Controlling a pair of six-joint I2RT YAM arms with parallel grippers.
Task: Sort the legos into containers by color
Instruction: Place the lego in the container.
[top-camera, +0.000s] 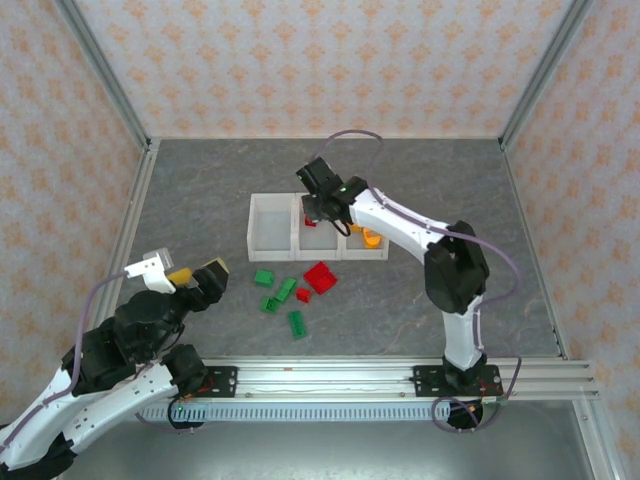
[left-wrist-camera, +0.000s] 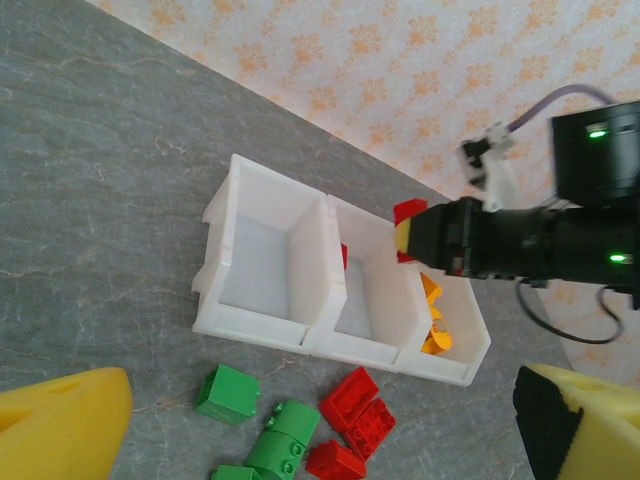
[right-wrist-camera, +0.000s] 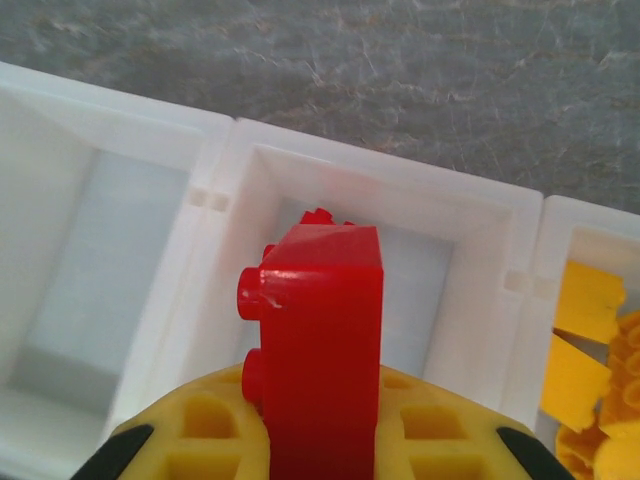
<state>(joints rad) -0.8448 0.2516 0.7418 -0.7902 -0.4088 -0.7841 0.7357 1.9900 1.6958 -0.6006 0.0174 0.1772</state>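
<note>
a red brick (right-wrist-camera: 320, 340) sits closest to the lens, studs to the left, clamped upright in the right pincer (right-wrist-camera: 320, 440) over the middle bin (right-wrist-camera: 480, 215) of the 3 joined containers (top-camera: 272, 240). from above, the right arm (top-camera: 400, 225) reaches forward with its elbow bent. the left arm (top-camera: 120, 340) crouches near-left, the left pincer (top-camera: 197, 275) spread wide. the left wrist view adds loose green legos (left-wrist-camera: 228, 392) and red legos (left-wrist-camera: 350, 400) on the worktop (left-wrist-camera: 100, 200) before the bins. orange-yellow pieces (right-wrist-camera: 585, 330) lie in the right bin (right-wrist-camera: 590, 218).
</note>
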